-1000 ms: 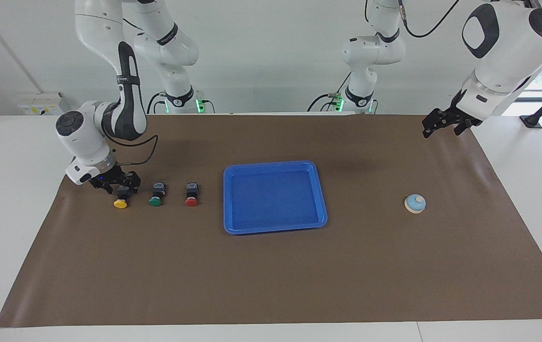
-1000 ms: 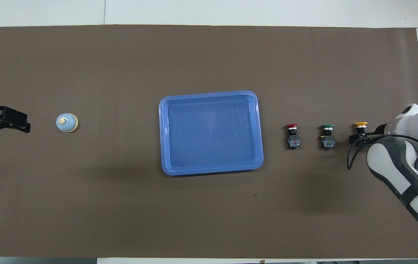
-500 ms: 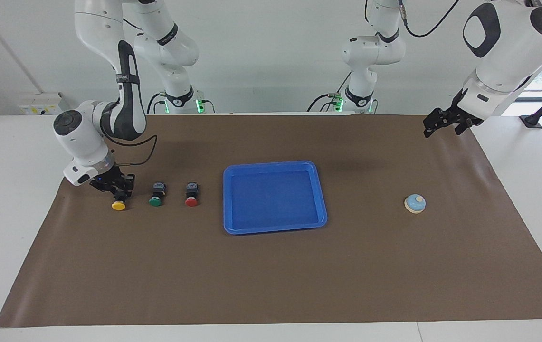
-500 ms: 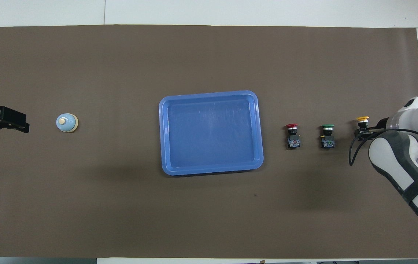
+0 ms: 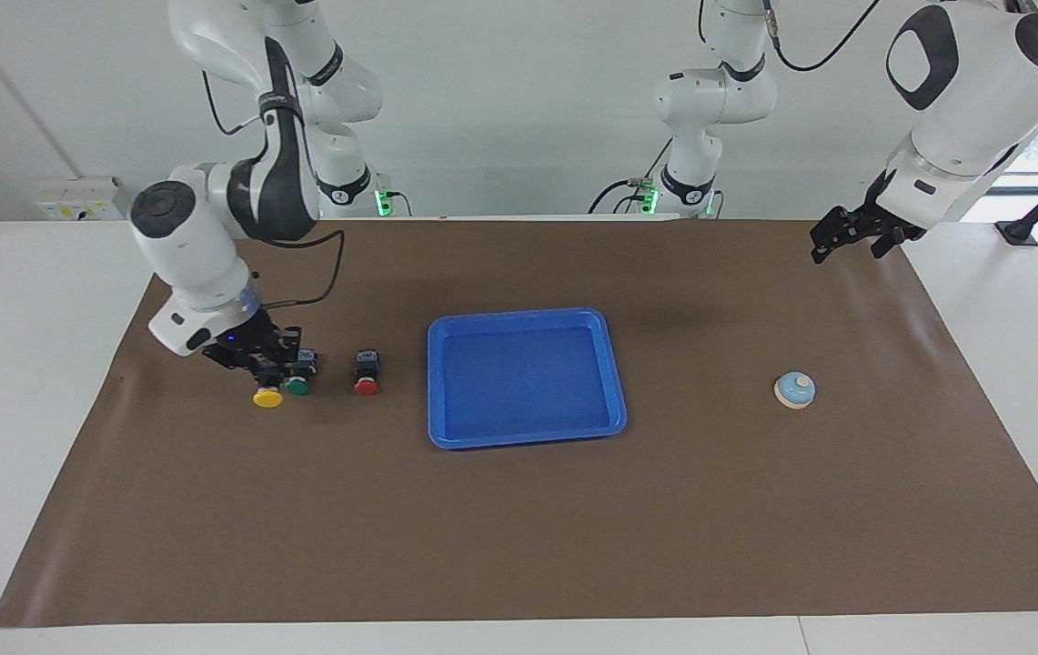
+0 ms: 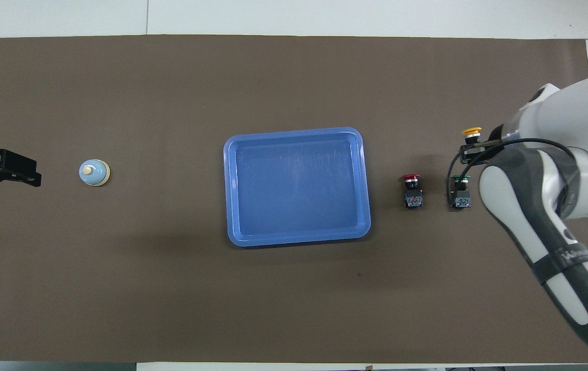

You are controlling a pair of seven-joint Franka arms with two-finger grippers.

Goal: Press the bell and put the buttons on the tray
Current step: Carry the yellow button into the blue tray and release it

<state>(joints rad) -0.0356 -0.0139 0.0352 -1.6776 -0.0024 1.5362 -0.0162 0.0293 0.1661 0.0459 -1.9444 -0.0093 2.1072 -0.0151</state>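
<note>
Item: my right claw (image 5: 266,371), closed on the black body of the yellow button (image 5: 267,398), which hangs on its side, cap pointing away from the robots, clear of the mat (image 5: 519,509), over the spot by the green button (image 5: 297,386) at the right arm's end of the tabletop (image 5: 18,382). Item: green button, lying on the mat, cap pointing away from the robots, just beside the held yellow one as seen from across; from above the yellow cap (image 6: 472,131) shows farther out than the green cap (image 6: 461,178). Item: red button (image 5: 367,386), lying likewise on the mat, between the green button and the tray (image 5: 615,364), apart from both. Item: tray, blue, flat at mid-mat, nothing in it. Item: bell (image 5: 794,389), pale blue dome on a cream base, upright on the mat toward the left arm's end, well apart from the tray. Item: my left claw (image 5: 851,238), fingers spread wide, holding nothing, raised over the middle of the mat's edge at the left arm's end, waiting; from above it (image 6: 26,175) shows beside the bell (image 6: 94,172) without touching it.
</note>
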